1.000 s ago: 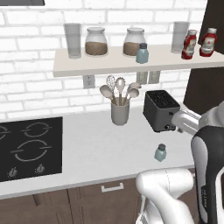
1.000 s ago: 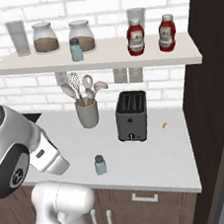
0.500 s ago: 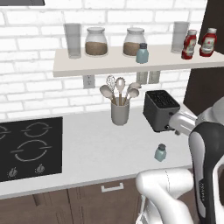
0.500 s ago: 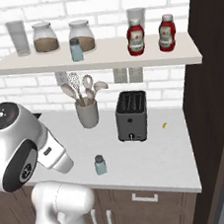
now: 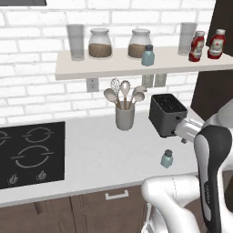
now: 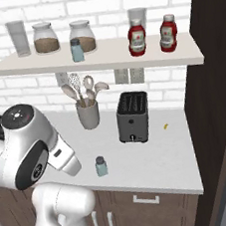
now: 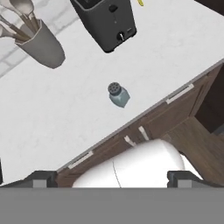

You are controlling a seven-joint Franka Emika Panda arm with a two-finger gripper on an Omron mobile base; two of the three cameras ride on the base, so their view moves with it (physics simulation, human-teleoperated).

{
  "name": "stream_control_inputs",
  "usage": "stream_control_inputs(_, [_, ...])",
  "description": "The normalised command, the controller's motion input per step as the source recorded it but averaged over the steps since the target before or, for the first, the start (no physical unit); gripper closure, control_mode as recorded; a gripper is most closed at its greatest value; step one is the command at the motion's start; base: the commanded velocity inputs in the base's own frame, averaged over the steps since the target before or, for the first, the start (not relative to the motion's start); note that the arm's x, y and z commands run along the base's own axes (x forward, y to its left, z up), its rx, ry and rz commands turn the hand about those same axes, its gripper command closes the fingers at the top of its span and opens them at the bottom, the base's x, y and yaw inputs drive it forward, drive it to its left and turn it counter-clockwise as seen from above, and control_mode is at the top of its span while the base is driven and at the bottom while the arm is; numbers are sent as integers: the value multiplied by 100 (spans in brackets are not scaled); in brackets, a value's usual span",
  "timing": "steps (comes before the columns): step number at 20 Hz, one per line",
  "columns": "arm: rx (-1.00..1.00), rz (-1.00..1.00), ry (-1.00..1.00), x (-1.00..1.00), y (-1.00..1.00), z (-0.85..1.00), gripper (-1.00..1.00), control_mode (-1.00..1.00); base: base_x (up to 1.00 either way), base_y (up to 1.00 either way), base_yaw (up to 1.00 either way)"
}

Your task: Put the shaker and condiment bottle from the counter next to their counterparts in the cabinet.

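So the tool is spread wide with nothing between its tips, hanging up high and looking down at the white table. Its two dark fingertips sit far apart at the bottom of the hand view.

Below the tool, well clear of it, the little blue-grey shaker stands upright on the table near the front edge, dark cap up. You can spot the same shaker from both base views too. Past the shaker is a black toaster, and off to the side of that a grey cup full of spoons and ladles.

Further out, up on the wall, there's the pale shelf. A second shaker stands on it just in front of a brown-filled jar, with another jar and a tall glass further along. Toward the dark cabinet panel end, two red bottles stand near each other, apart. Another glass is behind the first bottle.

A black stovetop is on the table's far end.
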Motion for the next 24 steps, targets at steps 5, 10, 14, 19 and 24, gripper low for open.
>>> stream_control_inputs(5, [0, 0, 0, 23, -13, -22, -100, -100, 0, 0, 0])
stream_control_inputs(10, [0, 0, 0, 22, -12, -22, -100, -100, 0, 0, 0])
stream_control_inputs(14, [0, 0, 0, 22, -13, -23, -100, -100, 0, 0, 0])
stream_control_inputs(19, [0, 0, 0, 26, -17, -25, -100, -100, 0, 0, 0])
stream_control_inputs(24, [0, 0, 0, 24, -6, -27, -100, -100, 0, 0, 0])
